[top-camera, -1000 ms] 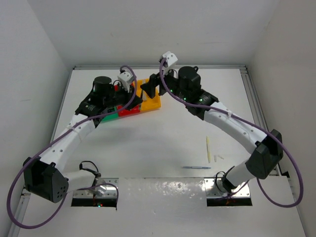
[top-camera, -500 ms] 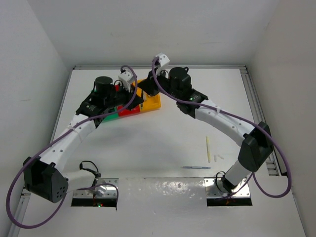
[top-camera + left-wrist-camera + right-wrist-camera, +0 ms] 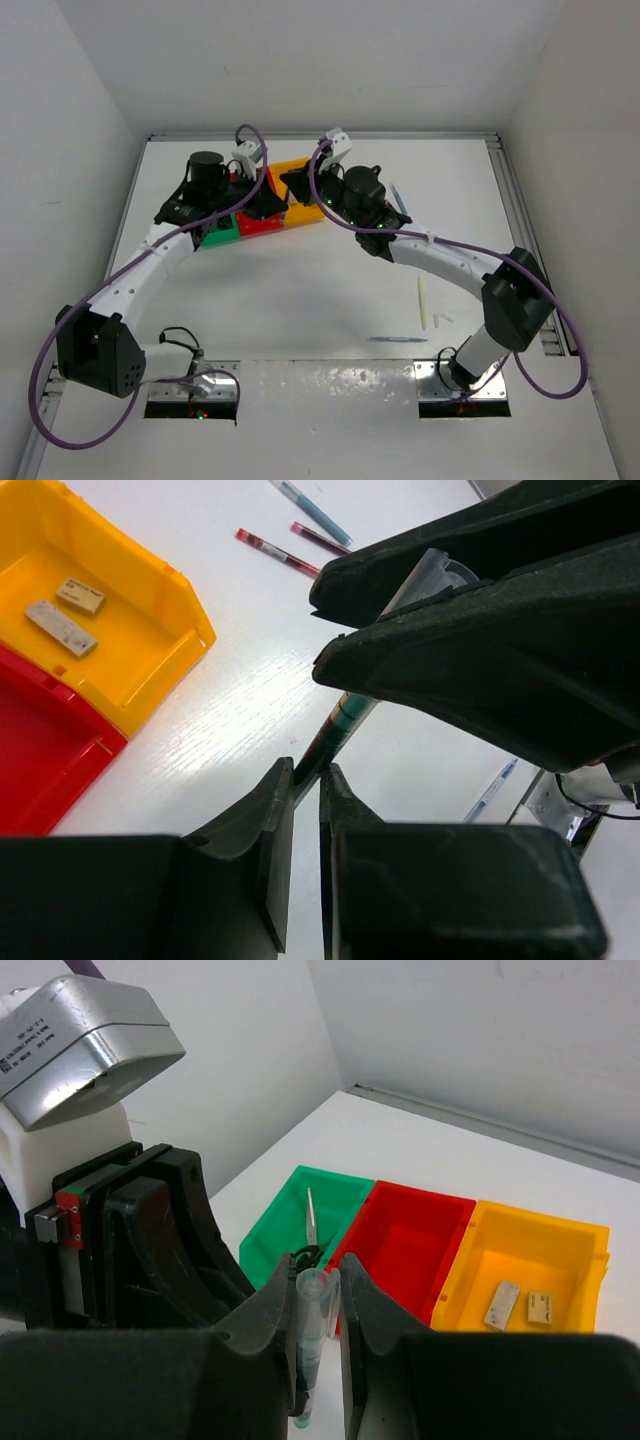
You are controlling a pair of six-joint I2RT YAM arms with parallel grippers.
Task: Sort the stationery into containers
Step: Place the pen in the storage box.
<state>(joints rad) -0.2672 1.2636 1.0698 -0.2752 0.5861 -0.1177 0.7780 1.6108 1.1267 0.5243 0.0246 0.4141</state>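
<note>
Beside bin row [image 3: 425, 1198] at far side of table [image 3: 330, 290], right gripper [image 3: 316, 1298] clenched on teal pen [image 3: 309, 1360] near capped end. Left gripper [image 3: 305, 790] nearly closed around dark tip; cannot tell if it bites. Risk: right lets go early, pen drops outside bin row.
</note>
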